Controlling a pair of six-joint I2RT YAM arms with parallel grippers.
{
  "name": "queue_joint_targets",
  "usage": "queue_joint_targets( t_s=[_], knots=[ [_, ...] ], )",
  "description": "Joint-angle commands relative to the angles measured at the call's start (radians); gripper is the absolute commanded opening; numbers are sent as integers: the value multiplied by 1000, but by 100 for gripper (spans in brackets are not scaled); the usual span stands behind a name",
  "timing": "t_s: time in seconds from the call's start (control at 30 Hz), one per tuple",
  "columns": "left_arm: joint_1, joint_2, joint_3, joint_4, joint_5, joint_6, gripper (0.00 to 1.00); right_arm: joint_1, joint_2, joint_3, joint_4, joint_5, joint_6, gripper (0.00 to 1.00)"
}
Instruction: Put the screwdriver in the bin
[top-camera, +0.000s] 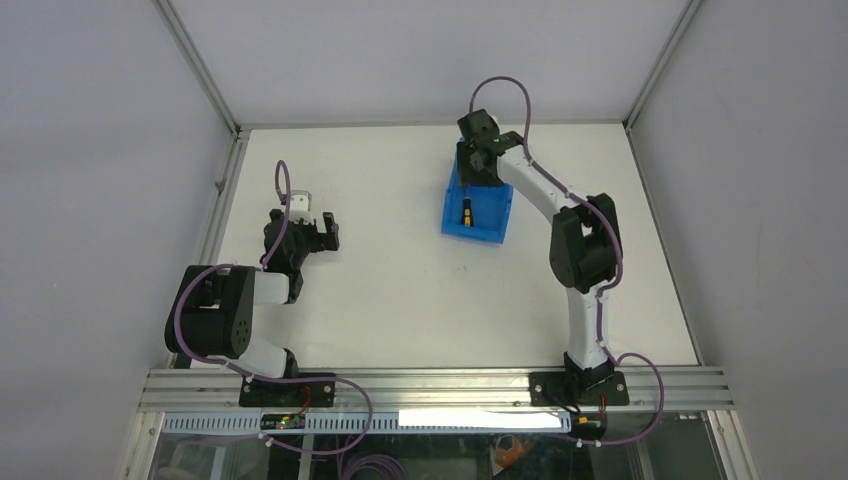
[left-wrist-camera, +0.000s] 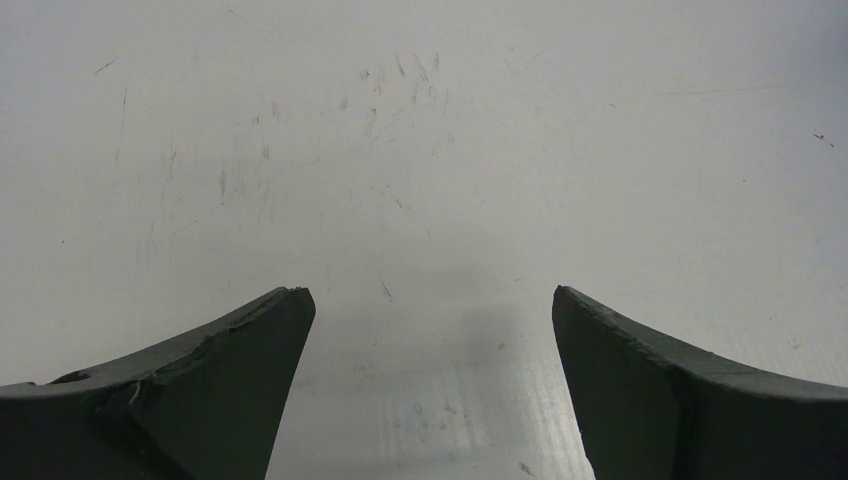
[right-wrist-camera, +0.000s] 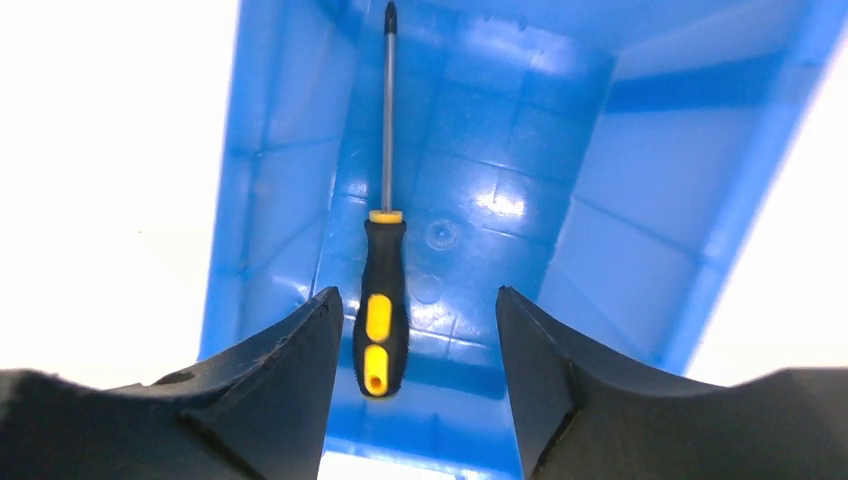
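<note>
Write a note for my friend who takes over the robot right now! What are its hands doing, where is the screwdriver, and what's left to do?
Left gripper: open, holding nothing, over bare table, well away from the bin.
Right gripper: open, above the bin, fingers clear of the screwdriver.
Screwdriver: inside the bin, lying lengthwise, handle toward the gripper, tip toward the far wall.
Bin: on the table at the far right side.
Done: the screwdriver is in the bin.
Left: probably only lifting the right arm up and out without bumping the bin.
</note>
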Motion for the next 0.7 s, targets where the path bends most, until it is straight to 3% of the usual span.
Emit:
queue_joint_targets(
  t_s=[0.0,0.17,0.43,0.67],
  knots=[
    [2,-13,19,33,-7,-11,99,-7,-168,71,-42,66,-43,66],
    [3,-13,19,33,-8,-10,99,-106,-278,2,-80,79,-81,98],
    [3,-12,19,33,-9,-11,99,-427,-515,-258,-56,10,-166,99],
    [3,-12,19,33,-8,-10,99,-597,-593,-309,-71,-16,-181,99]
  ],
)
